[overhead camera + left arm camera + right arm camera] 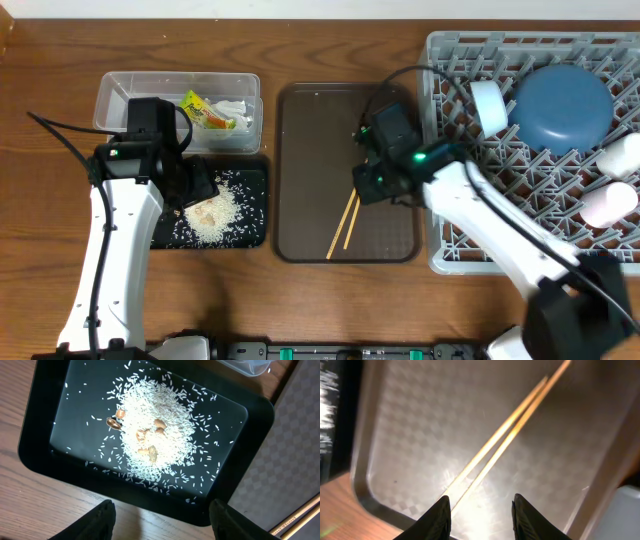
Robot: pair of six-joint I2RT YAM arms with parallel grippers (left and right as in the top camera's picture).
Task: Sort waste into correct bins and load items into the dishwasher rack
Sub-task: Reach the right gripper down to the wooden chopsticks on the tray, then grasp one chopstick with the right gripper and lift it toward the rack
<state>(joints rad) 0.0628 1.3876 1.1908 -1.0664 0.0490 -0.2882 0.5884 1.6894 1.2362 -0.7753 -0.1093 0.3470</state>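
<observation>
Near the far left corner of the counter sits the clear plastic tub (pixel 115 95), holding the yellow-green snack wrapper (pixel 203 110) and the crumpled white tissue (pixel 233 108). Just nearer the front edge, touching or almost touching the tub, lies the black tray (pixel 256 172). White rice scraps (pixel 214 214) are heaped in its middle and scattered outward. The left wrist view shows a few small brown bits (pixel 116 421) mixed into the pile. The left gripper (pixel 193 185) hangs above this tray with its fingers (pixel 102 519) spread wide and holding nothing.

At the middle of the counter lies the brown serving tray (pixel 310 150). The two wooden chopsticks (pixel 345 222) lie on it side by side, slanting toward its front edge. The right gripper (pixel 363 184) hovers over them, its fingers (pixel 437 517) parted and not gripping them.

Along the right edge stands the grey dishwasher rack (pixel 560 180). The dark-blue plate (pixel 563 105) rests toward its far side, with the white-and-pale-blue bowl (pixel 488 105) just left of it. The cream cup (pixel 625 155) and the pink cup (pixel 608 205) lie on their sides near the right rim.
</observation>
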